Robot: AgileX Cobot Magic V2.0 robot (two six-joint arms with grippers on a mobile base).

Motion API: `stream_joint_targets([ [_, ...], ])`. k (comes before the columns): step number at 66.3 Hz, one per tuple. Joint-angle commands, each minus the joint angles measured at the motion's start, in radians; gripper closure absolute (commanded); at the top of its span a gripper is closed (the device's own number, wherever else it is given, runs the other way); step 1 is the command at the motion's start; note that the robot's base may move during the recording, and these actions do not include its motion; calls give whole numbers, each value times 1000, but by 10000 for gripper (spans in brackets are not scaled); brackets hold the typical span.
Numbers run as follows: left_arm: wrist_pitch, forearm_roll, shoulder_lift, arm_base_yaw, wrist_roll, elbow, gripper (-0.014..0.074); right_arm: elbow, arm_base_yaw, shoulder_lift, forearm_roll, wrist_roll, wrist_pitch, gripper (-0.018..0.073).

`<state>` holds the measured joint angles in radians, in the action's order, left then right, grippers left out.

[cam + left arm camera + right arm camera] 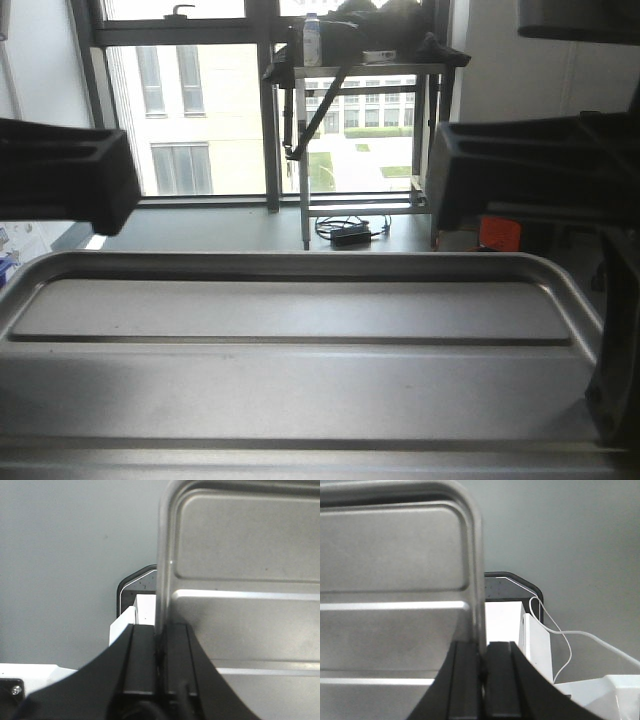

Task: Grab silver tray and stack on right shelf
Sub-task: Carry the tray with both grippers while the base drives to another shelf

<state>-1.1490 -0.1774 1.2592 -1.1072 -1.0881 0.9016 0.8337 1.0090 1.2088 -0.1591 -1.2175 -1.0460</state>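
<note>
Daylight pours through the overexposed window [190, 110], leaving the near foreground dim and soft. The tray [300, 320] shows a dull sheen. In the wrist views thin bright glare bands run along its ridges, and close parts blur.

Front view: silver tray [300, 390] fills 6 o'clock, edge to edge. Left gripper [161, 655] at 9 o'clock on the tray's left rim, right gripper [483, 670] at 3 o'clock on its right rim; each rim is pinched between the jaws. Behind the tray, 12 o'clock: table [360, 70] before window [190, 120]. Bottle [312, 40] on tabletop, left end. Power brick [350, 234] on the floor beneath table.
</note>
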Motion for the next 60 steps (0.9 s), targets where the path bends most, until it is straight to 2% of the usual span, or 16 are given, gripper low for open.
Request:
stream_joint_targets([
  [1,-190,-36,-26,-4,3,23,695,27,-2,-27,-54,2,-68,501],
  [60,-190,-36,-26,-4,3,23,695,27,-2,-27,-54,2,-68,501],
])
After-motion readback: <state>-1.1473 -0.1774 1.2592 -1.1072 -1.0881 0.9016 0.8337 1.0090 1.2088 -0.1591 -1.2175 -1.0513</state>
